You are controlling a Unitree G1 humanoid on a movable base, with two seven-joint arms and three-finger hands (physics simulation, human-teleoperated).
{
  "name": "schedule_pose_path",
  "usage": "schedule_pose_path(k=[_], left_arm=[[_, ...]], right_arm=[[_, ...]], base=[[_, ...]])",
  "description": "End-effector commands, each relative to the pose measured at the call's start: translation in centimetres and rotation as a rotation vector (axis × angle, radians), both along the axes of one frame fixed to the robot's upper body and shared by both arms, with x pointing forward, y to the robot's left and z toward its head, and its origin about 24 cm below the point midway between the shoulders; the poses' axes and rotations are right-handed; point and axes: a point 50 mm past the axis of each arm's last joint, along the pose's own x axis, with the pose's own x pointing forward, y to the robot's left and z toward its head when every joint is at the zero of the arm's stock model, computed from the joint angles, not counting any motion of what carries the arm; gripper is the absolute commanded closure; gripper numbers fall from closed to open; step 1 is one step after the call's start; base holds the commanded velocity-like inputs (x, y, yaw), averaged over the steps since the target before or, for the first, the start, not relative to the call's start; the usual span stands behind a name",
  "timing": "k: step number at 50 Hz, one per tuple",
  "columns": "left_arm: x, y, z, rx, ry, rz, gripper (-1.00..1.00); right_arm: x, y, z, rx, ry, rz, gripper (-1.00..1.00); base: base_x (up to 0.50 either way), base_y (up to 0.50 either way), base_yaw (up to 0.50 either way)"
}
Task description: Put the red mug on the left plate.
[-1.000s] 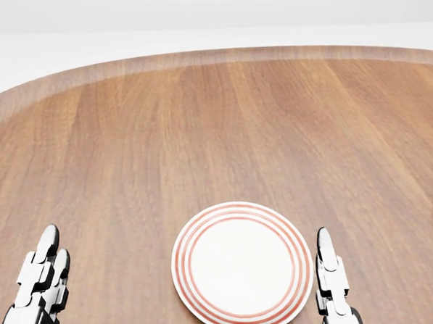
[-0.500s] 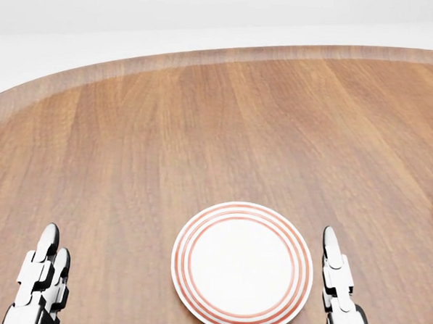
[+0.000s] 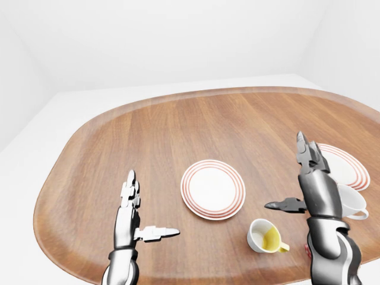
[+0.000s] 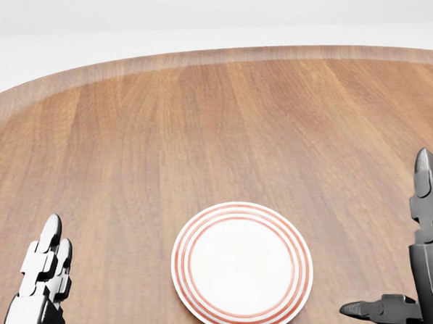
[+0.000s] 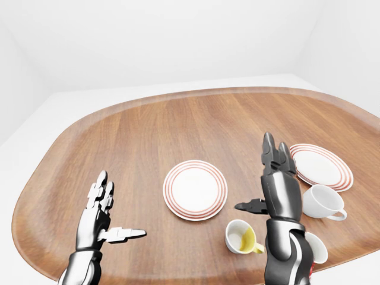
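Red mug [image 3: 307, 252] behind right hand [image 3: 309, 178]

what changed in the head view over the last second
The right hand has risen and swung to the view's right, away from the left plate, fingers spread, thumb toward the plate. It holds nothing. The left hand moved slightly up the view; plate and table stayed put.

Brown wood-grain table [image 3: 178, 130], two white plates [image 5: 195, 189] [image 5: 321, 166] with red rings, a white mug [image 5: 323, 202], a white cup [image 5: 240, 237] with yellow inside, silver-grey hands [image 5: 96, 215].
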Motion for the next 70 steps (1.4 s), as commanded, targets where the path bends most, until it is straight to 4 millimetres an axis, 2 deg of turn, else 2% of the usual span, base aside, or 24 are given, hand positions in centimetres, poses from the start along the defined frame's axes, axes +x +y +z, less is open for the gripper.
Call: schedule_pose_path(k=[1,6,9,19,25,36,40,42,43,44,48,50,54,58,60,65,69,70], left_arm=[[0.3,-0.2,0.1,0.008,-0.006,0.001,-1.00],[0.2,-0.1,0.1,0.004,-0.007,0.002,-1.00],[0.4,-0.3,0.0,0.009,-0.007,-0.001,-1.00],[0.3,-0.2,0.0,0.011,-0.006,0.001,-1.00],[0.3,-0.3,0.0,0.015,-0.006,-0.001,-1.00],[0.2,-0.3,0.1,0.015,-0.007,-0.003,-1.00],[0.3,-0.3,0.1,0.015,-0.008,-0.002,-1.00],[0.3,-0.4,0.1,0.016,-0.009,-0.004,-1.00],[0.3,-0.4,0.1,0.016,-0.009,-0.004,-1.00],[0.4,-0.4,0.1,0.016,-0.011,-0.004,-1.00],[0.4,-0.4,0.1,0.019,-0.011,-0.005,-1.00],[0.5,-0.4,0.2,0.018,-0.013,-0.005,-1.00],[0.6,-0.5,0.2,0.020,-0.016,-0.007,-1.00],[0.6,-0.4,0.2,0.018,-0.018,-0.006,-1.00],[0.6,-0.4,0.2,0.018,-0.018,-0.006,-1.00],[0.6,-0.5,0.2,0.020,-0.017,-0.006,-1.00],[0.5,-0.4,0.2,0.017,-0.018,-0.004,-1.00],[0.5,-0.4,0.2,0.016,-0.017,-0.004,-1.00]], right_arm=[[-3.7,-3.3,3.3,-0.350,0.182,-0.243,-1.00],[-7.2,-7.6,1.5,-0.183,0.315,-0.410,-1.00],[-9.2,-10.0,-0.2,-0.043,0.332,-0.499,-1.00],[-12.2,-13.1,-2.3,0.134,0.395,-0.573,-1.00],[-12.9,-13.8,-2.9,0.203,0.395,-0.568,-1.00],[-12.4,-15.4,-4.5,0.251,0.406,-0.592,-1.00],[-12.3,-15.8,-4.3,0.259,0.398,-0.574,-1.00],[-10.8,-16.0,-4.4,0.238,0.424,-0.535,-1.00],[-10.8,-16.0,-4.4,0.237,0.424,-0.534,-1.00],[-9.5,-16.3,-4.2,0.211,0.449,-0.499,-1.00],[-8.3,-16.7,-3.9,0.196,0.495,-0.435,-1.00],[-7.5,-17.3,-4.1,0.149,0.533,-0.459,-1.00],[-6.1,-16.2,-4.4,0.108,0.600,-0.381,-1.00],[-5.4,-15.7,-4.7,0.098,0.618,-0.355,-1.00],[-4.4,-15.2,-5.3,0.067,0.653,-0.331,-1.00],[-3.7,-13.8,-5.7,0.028,0.698,-0.278,-1.00],[-3.4,-12.7,-7.6,0.024,0.786,-0.237,-1.00],[-3.5,-12.3,-8.6,0.031,0.832,-0.219,-1.00]], base=[[0.00,0.00,0.00],[0.00,0.00,0.00],[0.00,0.00,0.00],[0.00,0.00,0.00],[0.00,0.00,0.00],[0.00,0.00,0.00],[0.00,0.00,0.00],[0.00,0.00,0.00],[0.00,0.00,0.00],[0.00,0.00,0.00],[0.00,0.00,0.00],[0.00,0.00,0.00],[0.00,0.00,0.00],[0.00,0.00,0.00],[0.00,0.00,0.00],[0.00,0.00,0.00],[0.00,0.00,0.00],[0.00,0.00,0.00]])
